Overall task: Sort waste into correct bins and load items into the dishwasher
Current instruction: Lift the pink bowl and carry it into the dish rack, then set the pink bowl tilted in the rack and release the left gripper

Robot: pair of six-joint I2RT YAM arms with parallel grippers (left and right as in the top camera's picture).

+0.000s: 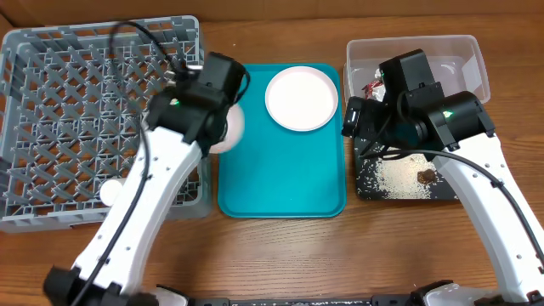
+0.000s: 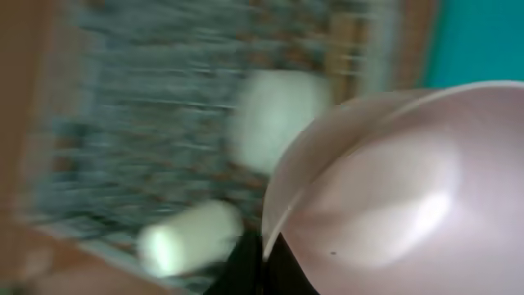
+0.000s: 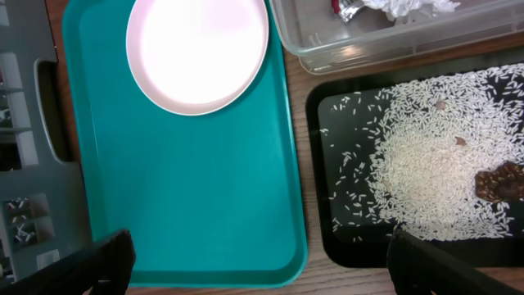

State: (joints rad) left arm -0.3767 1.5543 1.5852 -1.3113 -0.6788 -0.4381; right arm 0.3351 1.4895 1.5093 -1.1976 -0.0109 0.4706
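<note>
**Pink bowl pinched at rim, between rack and tray**

Pink bowl [image 2: 393, 188] looks glossy, thin-walled and stiff. Probably light, so weight is no issue. The smooth skin could slip or swing in a narrow pinch, and a knock could chip it. The rim is the sensible hold, one finger inside and one outside, and that is where it is held.

Left gripper [image 2: 264, 256] is pressed together on the rim, low in the left wrist view. The bowl fills the frame just above and right of the fingers. Whether its inside or outside faces the camera, can't tell.

Overhead, the bowl peeks out under the left wrist, over the seam where rack [image 1: 68, 110] meets teal tray [image 1: 280, 187]. It reads as lifted, not resting. The wrist view is blurred: rack lattice behind, with two white blobs, maybe cups, unconfirmed. Judged next need is a free cell in the rack. The risk is clipping the rack wall.

Plate [image 1: 302, 98] lies flat at the tray's far end.

Right gripper [image 3: 270, 270] is spread wide and holds nothing. It hovers over the gap between the teal tray and black tray [image 3: 426, 164], which carries rice and a brown lump.

Tub [image 1: 476, 47] beyond holds red scrap [image 1: 374, 87] and a white wad [image 3: 401, 6].
</note>
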